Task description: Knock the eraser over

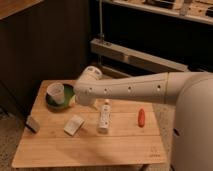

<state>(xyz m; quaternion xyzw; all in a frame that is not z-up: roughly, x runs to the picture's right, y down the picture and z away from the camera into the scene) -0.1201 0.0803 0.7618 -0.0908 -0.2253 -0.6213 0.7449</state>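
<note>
A small dark grey block, which I take for the eraser (32, 123), stands at the left edge of the wooden table (120, 147). A white flat block (74, 125) lies to its right, and I cannot tell for sure which of the two is the eraser. My white arm (130, 90) reaches in from the right across the table's far half, with its wrist end at the green bowl's right edge. My gripper's yellowish fingertips show below the arm's end, spread apart.
A white cup (55, 92) sits in a green bowl (61, 100) at the far left. A white bottle (104, 117) lies in the middle and a red-orange piece (141, 117) lies to the right. Dark cabinets and a metal rail (135, 60) stand behind the table.
</note>
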